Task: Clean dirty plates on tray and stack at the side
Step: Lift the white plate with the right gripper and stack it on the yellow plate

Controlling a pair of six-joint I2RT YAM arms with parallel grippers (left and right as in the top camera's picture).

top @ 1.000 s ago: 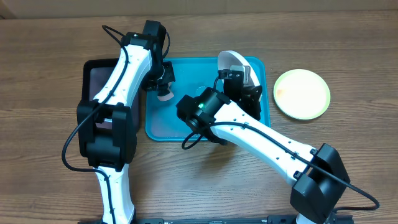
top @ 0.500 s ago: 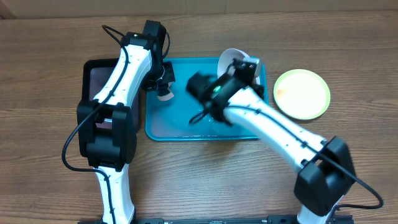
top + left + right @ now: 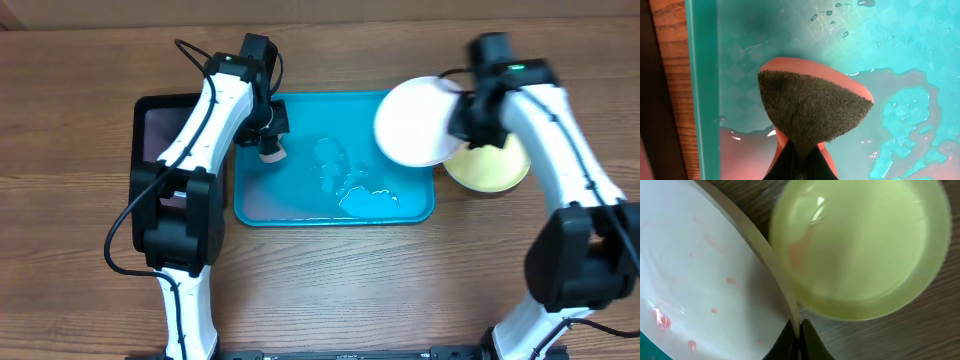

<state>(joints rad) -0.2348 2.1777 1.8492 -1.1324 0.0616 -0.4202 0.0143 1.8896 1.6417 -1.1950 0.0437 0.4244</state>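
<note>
Steady: right gripper (image 3: 799,331) pinches white plate (image 3: 410,120) by its rim, seemingly overlapping yellow-green plate (image 3: 497,172); centre over it, level, release. Meanwhile left gripper (image 3: 799,161) clamps sponge (image 3: 810,105).

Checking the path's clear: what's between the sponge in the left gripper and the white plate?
Only the wet floor of the tray; the overhead view shows nothing else between the sponge and the white plate.

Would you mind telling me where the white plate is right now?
In the overhead view, the white plate is held by the right gripper above the right end of the tray, partly overlapping the yellow-green plate beside it.
</note>
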